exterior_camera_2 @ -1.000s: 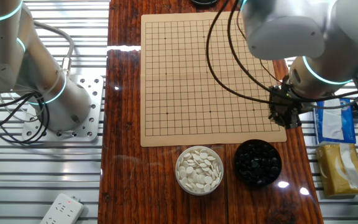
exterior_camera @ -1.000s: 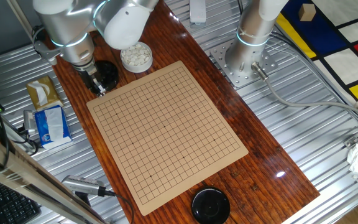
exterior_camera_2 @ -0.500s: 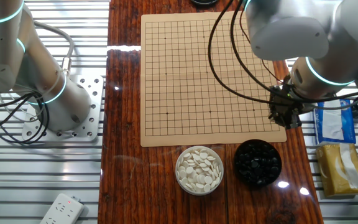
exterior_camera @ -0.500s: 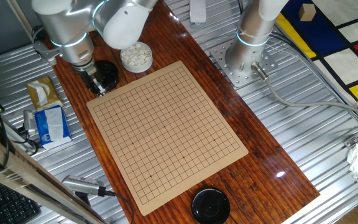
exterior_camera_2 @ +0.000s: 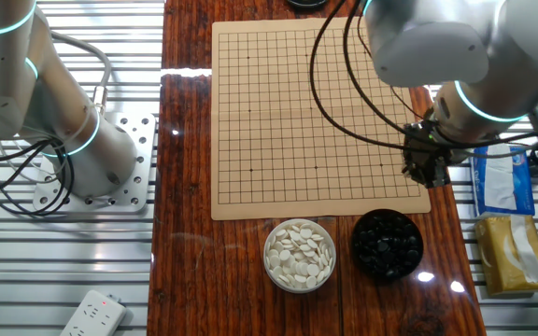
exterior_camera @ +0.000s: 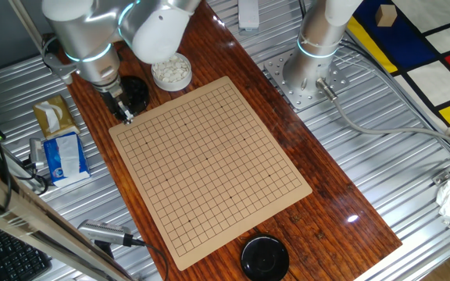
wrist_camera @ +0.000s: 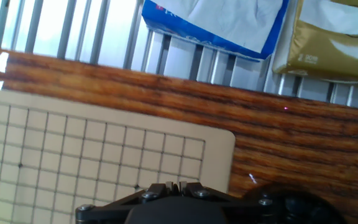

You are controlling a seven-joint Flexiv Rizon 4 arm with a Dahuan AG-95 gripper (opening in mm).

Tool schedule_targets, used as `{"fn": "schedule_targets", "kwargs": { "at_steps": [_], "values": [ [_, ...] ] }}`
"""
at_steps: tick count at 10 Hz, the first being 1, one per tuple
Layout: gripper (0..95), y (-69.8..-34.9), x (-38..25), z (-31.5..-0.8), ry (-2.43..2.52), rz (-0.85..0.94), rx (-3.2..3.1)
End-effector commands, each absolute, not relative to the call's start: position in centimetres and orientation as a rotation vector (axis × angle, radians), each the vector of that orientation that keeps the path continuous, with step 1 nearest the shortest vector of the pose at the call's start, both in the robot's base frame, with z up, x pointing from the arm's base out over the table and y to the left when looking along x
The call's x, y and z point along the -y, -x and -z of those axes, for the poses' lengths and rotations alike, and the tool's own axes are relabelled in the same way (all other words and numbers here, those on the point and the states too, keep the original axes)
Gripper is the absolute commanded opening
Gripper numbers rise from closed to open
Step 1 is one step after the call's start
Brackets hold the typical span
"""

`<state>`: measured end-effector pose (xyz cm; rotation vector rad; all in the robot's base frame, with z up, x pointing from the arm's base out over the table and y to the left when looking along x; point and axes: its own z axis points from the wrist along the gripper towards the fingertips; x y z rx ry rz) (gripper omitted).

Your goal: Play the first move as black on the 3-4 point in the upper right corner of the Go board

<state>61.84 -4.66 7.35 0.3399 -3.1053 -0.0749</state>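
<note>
Fingers [exterior_camera_2: 425, 175] at the lower right of the Go board [exterior_camera_2: 278, 112], by the bowl of black stones [exterior_camera_2: 388, 244]; pinched nearly shut. Possibly carrying black already. Small, glossy, slippery, light, hard: best pinched across the rim.

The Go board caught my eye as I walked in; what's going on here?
A robot arm's end effector hangs over the corner of the Go board nearest the bowl of black stones. A bowl of white stones sits beside it. No stone lies on the grid yet. Whether the fingers hold a stone cannot be seen.
</note>
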Motion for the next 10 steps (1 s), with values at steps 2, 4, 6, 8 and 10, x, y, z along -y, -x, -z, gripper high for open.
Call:
{"fn": "schedule_targets", "kwargs": {
  "at_steps": [2,4,6,8,10],
  "values": [
    [0.0,-61.6,4.4,-6.7,-0.346,0.073,3.115],
    [0.0,-61.5,4.3,-5.9,-0.342,0.072,3.133],
    [0.0,-61.4,3.9,-4.9,-0.33,0.066,3.154],
    [0.0,-61.3,3.7,-4.4,-0.33,0.064,3.166],
    [0.0,-61.3,3.6,-4.0,-0.34,0.064,3.173]
  ]
}}
